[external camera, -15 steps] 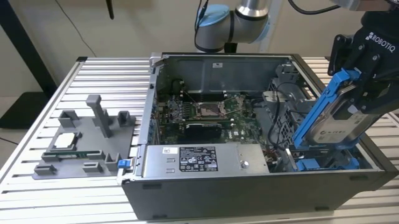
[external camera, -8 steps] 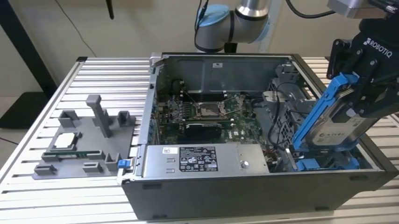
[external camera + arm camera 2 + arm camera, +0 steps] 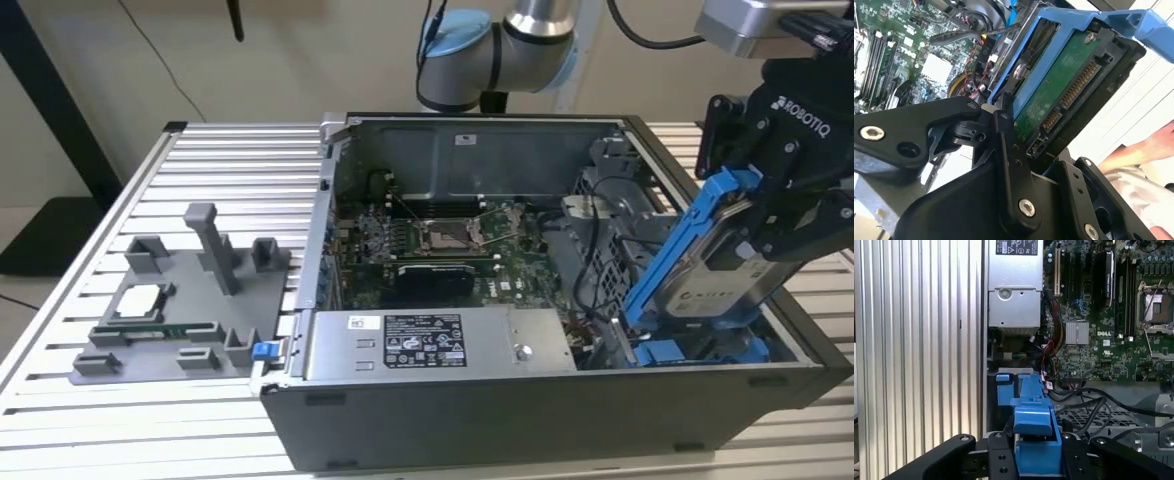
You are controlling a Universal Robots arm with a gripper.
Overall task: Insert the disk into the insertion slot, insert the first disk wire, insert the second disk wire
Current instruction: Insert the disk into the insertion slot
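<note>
Over at the exterior view's right, the gripper [image 3: 771, 215] had its black fingers [image 3: 1006, 165] clamped tight on the disk [image 3: 714, 278]. The disk stood steeply tilted in its blue carrier, lower end down by the insertion slot [image 3: 694, 352] in the near right corner of the open computer case [image 3: 534, 425]. Whether they touched, I couldn't tell. The case sat on a ribbed aluminium worktop [image 3: 134, 425], with a grey fixture [image 3: 187, 300] to the left. A plain beige wall [image 3: 307, 50] stood behind, and a hand [image 3: 1149, 150] showed in the second wrist view.
</note>
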